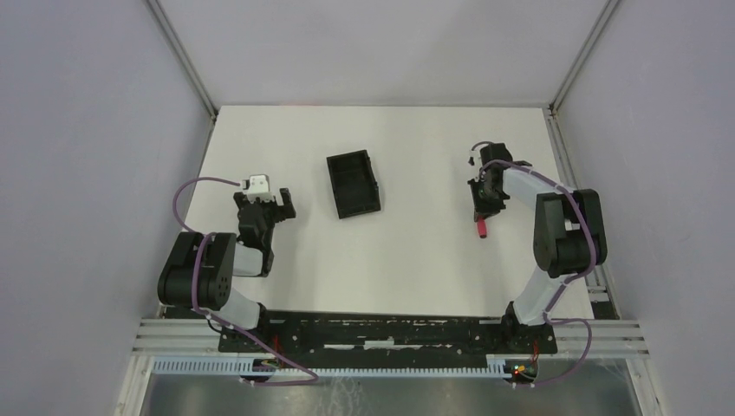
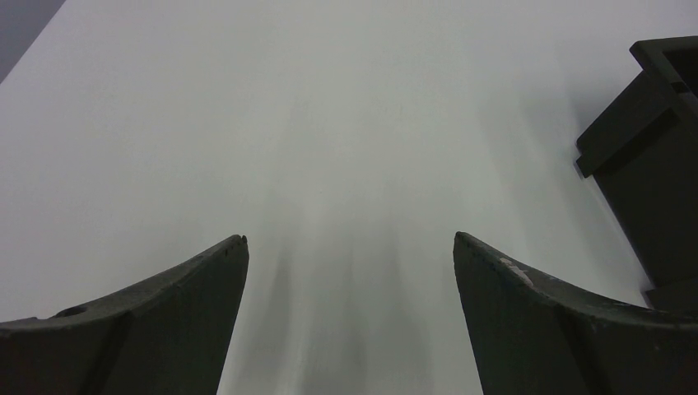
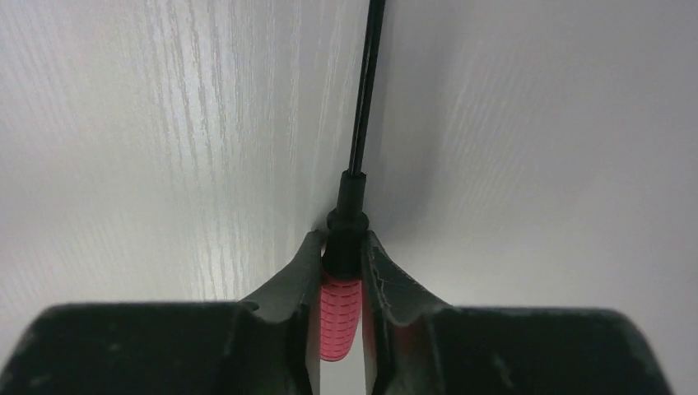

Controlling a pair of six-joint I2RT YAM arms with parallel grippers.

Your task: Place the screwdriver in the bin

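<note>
On the white table (image 1: 416, 260), the screwdriver (image 3: 350, 214) is pinched by the right gripper (image 3: 342, 247); the left gripper (image 2: 350, 243) is spread beside the bin (image 1: 354, 184).

White table (image 1: 416, 269) fenced by pale grey-lilac walls (image 1: 78, 130), joined at the back corners by slim metal posts (image 1: 183, 61), evenly lit.

Screwdriver (image 3: 340, 317), red ribbed handle and thin black shaft, is sitting pinched at the collar in the right hand (image 3: 342, 244), right side of the worktop (image 1: 416, 260). Bin (image 1: 354, 184), black and open-top, is lying mid-worktop, skewed, well apart.
</note>
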